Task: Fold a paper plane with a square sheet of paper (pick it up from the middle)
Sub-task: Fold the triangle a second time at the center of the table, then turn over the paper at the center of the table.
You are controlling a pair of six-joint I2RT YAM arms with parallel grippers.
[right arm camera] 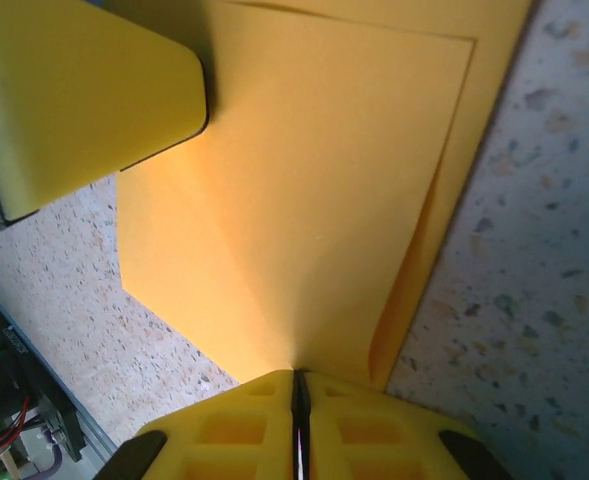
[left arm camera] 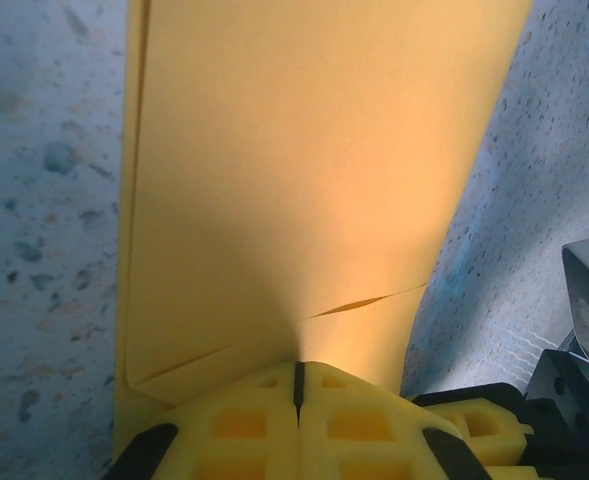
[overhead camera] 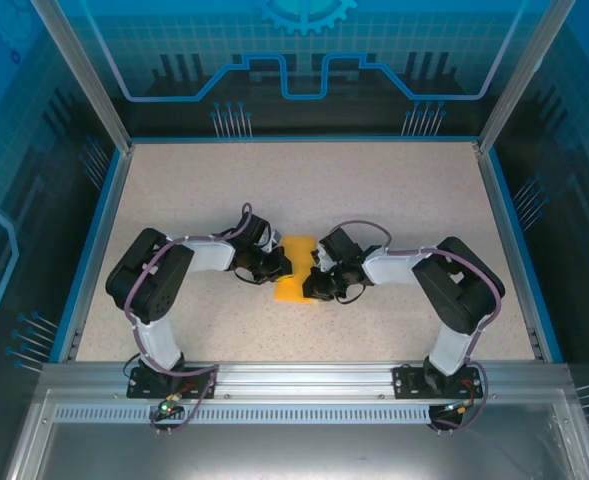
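- Paper (overhead camera: pixel 296 270) — folded into overlapping layers — sits at the middle of the speckled counter (overhead camera: pixel 394 190).
- Left pincer (left arm camera: pixel 296 375) is closed tight on its left edge, the yellow fingers (left arm camera: pixel 234 420) pressed together with the paper caught in the seam.
- Right pincer (right arm camera: pixel 299 385) is not quite closed at the opposite edge, next to a loose flap (right arm camera: pixel 404 320) that stands slightly open.

The folded orange-yellow sheet of thin paper (overhead camera: pixel 295 262) sits near the middle of the speckled beige surface (overhead camera: pixel 374 190), between my two arms. My left jaws pinch its left edge and my right jaws are slightly open at its right edge, facing each other across it.
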